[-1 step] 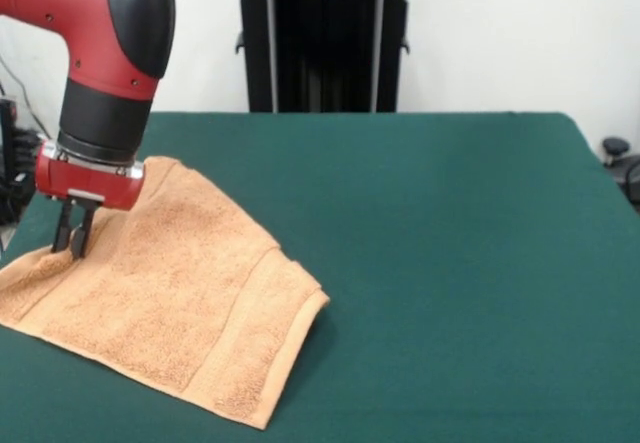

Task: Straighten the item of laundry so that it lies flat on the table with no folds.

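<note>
The item of laundry [170,293], a peach terry towel, lies on the left part of the green table [450,263], turned like a diamond. A woven band runs along its lower-right edge, and the right corner curls up slightly off the cloth. My gripper [72,248] points down at a slant over the towel's left part. Its fingers [80,235] stand close together with their tips in the terry, pinching a small ridge of fabric. The towel's far corner sits right beside the red wrist.
The towel's left corner lies close to the table's left edge. A black stand [325,38] rises behind the table's far edge. A dark object [620,158] sits off the table's right side.
</note>
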Tool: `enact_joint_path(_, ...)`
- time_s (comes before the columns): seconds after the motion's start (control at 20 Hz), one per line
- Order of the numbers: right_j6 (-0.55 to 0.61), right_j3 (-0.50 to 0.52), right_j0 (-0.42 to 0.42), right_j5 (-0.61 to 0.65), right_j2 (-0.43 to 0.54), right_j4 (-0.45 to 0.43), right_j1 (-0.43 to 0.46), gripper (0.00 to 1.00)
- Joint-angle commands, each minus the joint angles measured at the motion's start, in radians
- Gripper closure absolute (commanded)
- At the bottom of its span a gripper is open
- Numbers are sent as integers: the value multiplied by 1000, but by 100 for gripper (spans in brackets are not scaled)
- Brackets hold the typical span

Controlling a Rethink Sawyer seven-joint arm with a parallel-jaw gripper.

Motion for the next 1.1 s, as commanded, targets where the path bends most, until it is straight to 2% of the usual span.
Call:
enact_joint_path(0.05,93,-47,46,-10,38,-21,36,100)
enact_joint_path(0.6,93,-193,27,-109,138,-34,213,100)
enact_joint_path(0.75,127,-216,52,-181,108,2,258,100)
enact_joint_path(0.95,145,-226,84,-227,68,42,282,100)
enact_joint_path(1.1,149,-215,73,-218,90,26,269,100)
